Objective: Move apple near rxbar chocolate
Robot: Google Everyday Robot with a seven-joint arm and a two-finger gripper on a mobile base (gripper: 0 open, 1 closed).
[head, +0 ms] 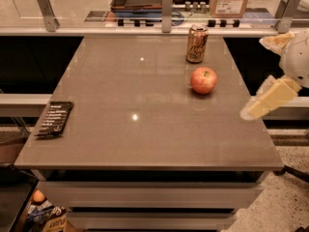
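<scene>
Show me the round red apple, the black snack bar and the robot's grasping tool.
Round red apple (203, 80): camera view, middle of skin.
Flat black-wrapped snack bar (54, 119): camera view, wrapper's centre.
Pale two-finger tool (254, 77): camera view, beyond table (145, 144) right edge, midway between open fingertips.

glossy table (145, 144), shiny metal can (197, 43) (matt plastic gripper (256, 76) off right edge)

No text can be read. The rxbar chocolate (54, 119) at the left edge of the surface (145, 144) bears white lines too small to make out. The can (197, 43) and the box label (230, 6) are illegible. The end effector (271, 71) hangs off the right edge, fingers spread.
</scene>
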